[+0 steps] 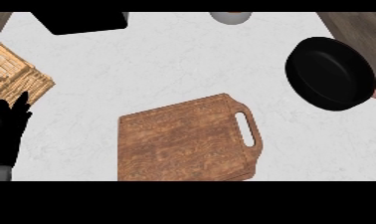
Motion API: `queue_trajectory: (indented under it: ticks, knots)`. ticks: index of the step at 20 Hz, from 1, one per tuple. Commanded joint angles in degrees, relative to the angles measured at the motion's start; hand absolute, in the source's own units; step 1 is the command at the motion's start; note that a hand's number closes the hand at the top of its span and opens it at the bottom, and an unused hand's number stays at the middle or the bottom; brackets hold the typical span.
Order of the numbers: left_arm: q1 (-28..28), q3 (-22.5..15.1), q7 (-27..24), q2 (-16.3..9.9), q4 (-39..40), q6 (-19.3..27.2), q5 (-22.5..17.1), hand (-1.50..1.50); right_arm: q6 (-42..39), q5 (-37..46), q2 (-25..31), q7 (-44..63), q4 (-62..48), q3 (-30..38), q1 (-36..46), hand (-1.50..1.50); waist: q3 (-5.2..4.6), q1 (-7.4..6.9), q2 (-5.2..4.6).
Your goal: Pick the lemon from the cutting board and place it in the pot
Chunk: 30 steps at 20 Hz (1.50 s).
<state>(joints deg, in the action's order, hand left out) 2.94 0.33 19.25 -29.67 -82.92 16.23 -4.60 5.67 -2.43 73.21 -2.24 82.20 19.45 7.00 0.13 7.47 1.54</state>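
A brown wooden cutting board (183,143) with a handle slot on its right side lies at the lower middle of the white counter. Its top is bare; no lemon shows anywhere in the view. A black round pot (330,73) sits at the right edge of the counter, and its inside looks dark with nothing to be seen in it. My left hand (11,128) rests at the left edge of the view, fingers up and relaxed, well to the left of the board. My right hand does not show.
A slatted wooden crate (18,76) stands at the left edge just above my left hand. A black flat object (81,21) lies at the back left, and a grey cup (231,16) stands at the back middle.
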Motion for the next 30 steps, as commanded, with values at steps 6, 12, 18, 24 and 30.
queue_trajectory:
  ticks: [6, 12, 18, 24, 30]
  knots:
    - [-5.98, -2.73, 2.99, 1.35, -1.17, -2.80, 2.05, 0.00, -16.64, -6.27, 6.07, 2.04, -4.31, 12.04, -3.80, 1.50, -0.16, -6.36, -1.39]
    - [-7.29, -4.42, 2.45, 4.10, -1.03, -2.07, 5.14, 0.00, -16.00, -4.53, 3.43, 6.68, -4.25, 3.63, 1.24, 1.50, -0.15, -8.76, -1.88]
    - [-7.81, -3.39, 1.52, 5.24, 1.93, -3.49, 5.28, 0.00, -18.92, -2.23, -0.82, 7.61, -4.24, -3.72, 4.37, 1.50, -0.15, -8.64, -1.83]
    - [-9.95, -0.31, -0.51, 3.13, 4.24, -5.74, 4.70, 0.00, -21.07, -3.08, -7.49, 15.01, -7.61, -10.71, 10.69, -1.50, -0.16, -8.84, -1.85]
    - [-6.57, -1.52, 5.15, 4.18, -3.22, -4.92, 5.41, 0.00, -18.75, -7.22, -16.51, 12.70, -12.38, -7.77, 15.31, -1.50, -0.05, -8.94, -1.55]
